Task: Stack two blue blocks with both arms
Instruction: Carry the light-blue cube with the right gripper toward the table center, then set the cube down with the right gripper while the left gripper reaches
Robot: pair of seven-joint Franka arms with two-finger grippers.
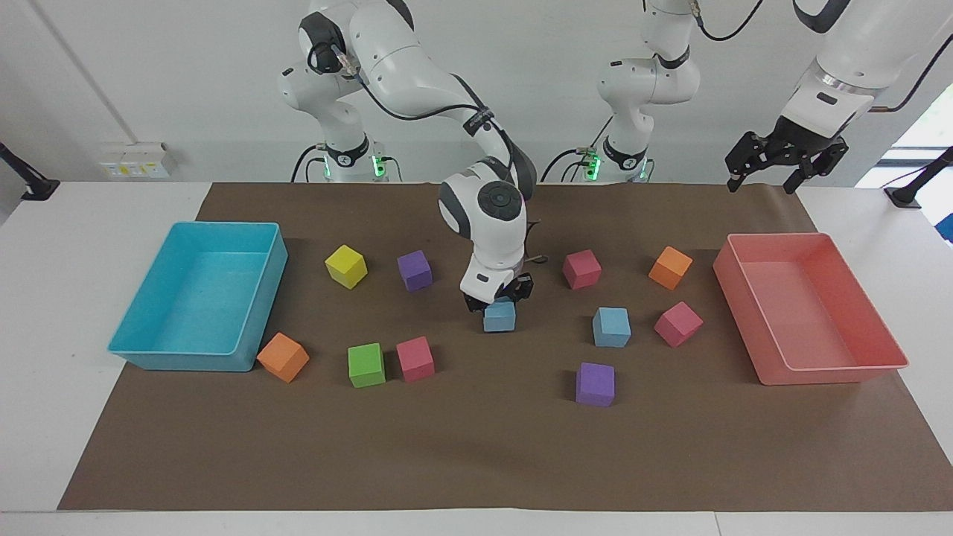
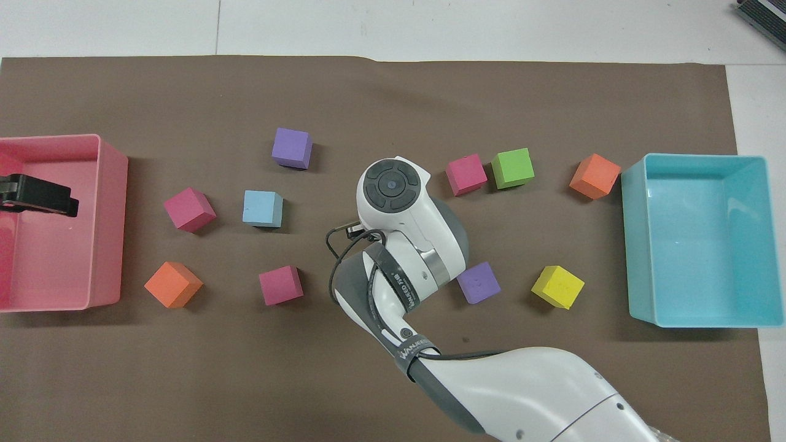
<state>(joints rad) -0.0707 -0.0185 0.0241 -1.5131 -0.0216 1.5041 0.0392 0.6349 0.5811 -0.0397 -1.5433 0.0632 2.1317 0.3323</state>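
Note:
My right gripper (image 1: 497,299) is shut on a light blue block (image 1: 499,316), holding it by its top, low over the middle of the brown mat. Whether this block touches the mat I cannot tell. In the overhead view the right arm's wrist hides both. The second blue block (image 1: 611,327) (image 2: 263,209) sits on the mat, toward the left arm's end from the held one, with a gap between them. My left gripper (image 1: 765,173) (image 2: 38,196) hangs open and empty high over the pink tray (image 1: 819,376), where the left arm waits.
A cyan tray (image 1: 186,361) stands at the right arm's end of the mat. Loose cubes lie around: purple ones (image 1: 414,269) (image 1: 595,384), pink ones (image 1: 581,269) (image 1: 678,324) (image 1: 415,359), orange ones (image 1: 670,267) (image 1: 283,357), a yellow one (image 1: 346,266) and a green one (image 1: 366,365).

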